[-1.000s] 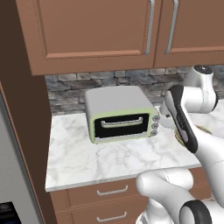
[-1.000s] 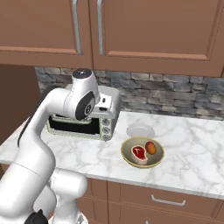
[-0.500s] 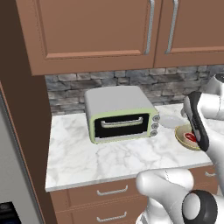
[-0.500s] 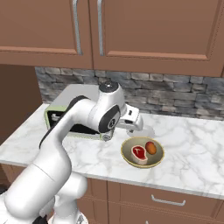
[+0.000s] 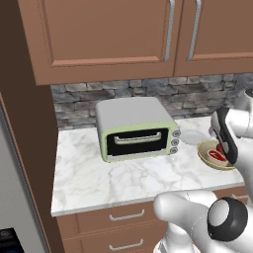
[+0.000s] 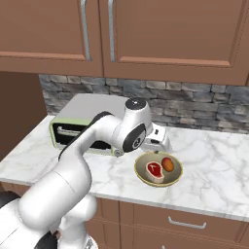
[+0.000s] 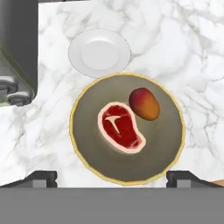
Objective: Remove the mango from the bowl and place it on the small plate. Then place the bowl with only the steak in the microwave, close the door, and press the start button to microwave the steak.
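Observation:
The bowl (image 7: pixel 168 144) sits on the marble counter with a yellowish rim and a grey-looking inside. In it lie the red steak (image 7: pixel 120 127) with its white fat edge and, to its right, the orange-red mango (image 7: pixel 144 104), touching or nearly touching it. The small plate (image 7: pixel 99 53) rests bare just beyond the bowl. My gripper (image 7: pixel 113 177) hangs above the bowl, open, with nothing between its fingertips (image 7: pixel 41 177). From the right base view, my gripper (image 6: pixel 156 141) hovers over the bowl (image 6: pixel 176 172), steak (image 6: pixel 155 170) and mango (image 6: pixel 168 164). The microwave and its door are out of view.
A green-and-grey toaster oven (image 5: pixel 136 128) stands on the counter left of the bowl (image 5: pixel 205 153) and plate (image 5: pixel 193 137), its knobs close to them. Brown wall cabinets (image 6: pixel 146 34) hang overhead. Bare marble (image 6: pixel 214 165) stretches to the right of the bowl.
The arm has swung right, from in front of the toaster oven to above the bowl. The gripper has stayed open.

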Motion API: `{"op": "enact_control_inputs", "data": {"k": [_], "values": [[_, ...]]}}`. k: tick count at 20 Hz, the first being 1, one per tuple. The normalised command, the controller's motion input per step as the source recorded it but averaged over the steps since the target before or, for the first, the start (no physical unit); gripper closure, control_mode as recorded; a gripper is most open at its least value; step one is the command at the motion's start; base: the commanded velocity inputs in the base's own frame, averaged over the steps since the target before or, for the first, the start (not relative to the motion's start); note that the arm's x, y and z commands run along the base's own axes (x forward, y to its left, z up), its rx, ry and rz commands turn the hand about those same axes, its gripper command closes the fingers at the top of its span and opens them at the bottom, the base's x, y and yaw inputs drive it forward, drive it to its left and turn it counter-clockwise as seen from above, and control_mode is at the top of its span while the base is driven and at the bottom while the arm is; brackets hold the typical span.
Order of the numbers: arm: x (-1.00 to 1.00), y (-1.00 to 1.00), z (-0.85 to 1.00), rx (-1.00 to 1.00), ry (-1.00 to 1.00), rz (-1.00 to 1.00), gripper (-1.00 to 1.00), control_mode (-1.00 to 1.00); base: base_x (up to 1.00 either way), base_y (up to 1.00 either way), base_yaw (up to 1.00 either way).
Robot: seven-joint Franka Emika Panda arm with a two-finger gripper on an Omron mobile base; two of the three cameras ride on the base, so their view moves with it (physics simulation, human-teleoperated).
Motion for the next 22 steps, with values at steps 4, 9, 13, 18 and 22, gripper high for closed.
{"op": "enact_control_inputs", "data": {"k": [4, 9, 13, 18, 22], "values": [[0.26, -0.14, -0.47, 0.00, 0.09, 0.00, -1.00, -1.00, 0.00, 0.00, 0.00], [0.16, -0.25, -0.41, 0.00, 0.08, 0.00, -1.00, -1.00, 0.00, 0.00, 0.00], [0.14, -0.12, -0.14, 0.00, 0.18, 0.00, -1.00, -1.00, 0.00, 0.00, 0.00], [0.06, -0.15, -0.15, 0.00, 0.13, 0.00, -1.00, -1.00, 0.00, 0.00, 0.00], [0.00, -0.20, -0.02, 0.00, 0.07, 0.00, -1.00, -1.00, 0.00, 0.00, 0.00]]}}
